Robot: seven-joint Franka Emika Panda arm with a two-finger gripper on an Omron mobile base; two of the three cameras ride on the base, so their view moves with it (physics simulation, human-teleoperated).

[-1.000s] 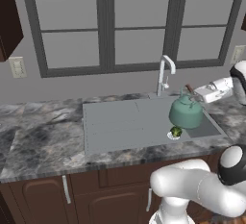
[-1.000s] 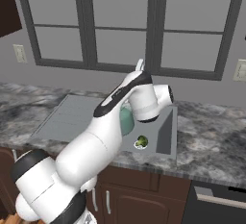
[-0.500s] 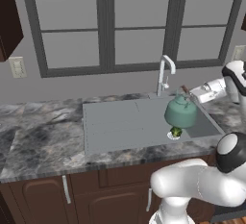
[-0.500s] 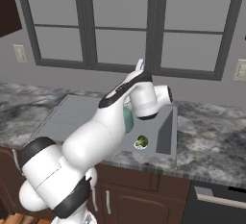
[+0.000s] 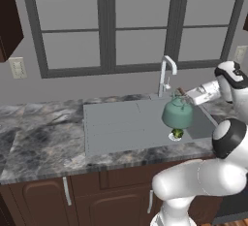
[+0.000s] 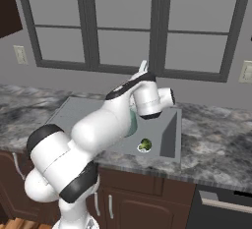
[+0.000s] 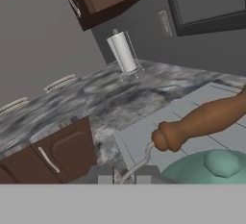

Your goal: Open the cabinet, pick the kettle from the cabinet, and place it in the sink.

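The left base view is looking forward and down from behind the arm's left side, taking in the sink [image 5: 126, 123], the marbled tabletop [image 5: 43, 142] and the window [image 5: 135, 21] behind. The right base view is facing the same sink [image 6: 167, 134] and window [image 6: 123, 21] from the arm's right, so both are sharing that stretch. The hand view is sitting very near the kettle [image 7: 211, 168], looking tilted across the tabletop [image 7: 125, 95] toward a paper towel holder [image 7: 124, 54].
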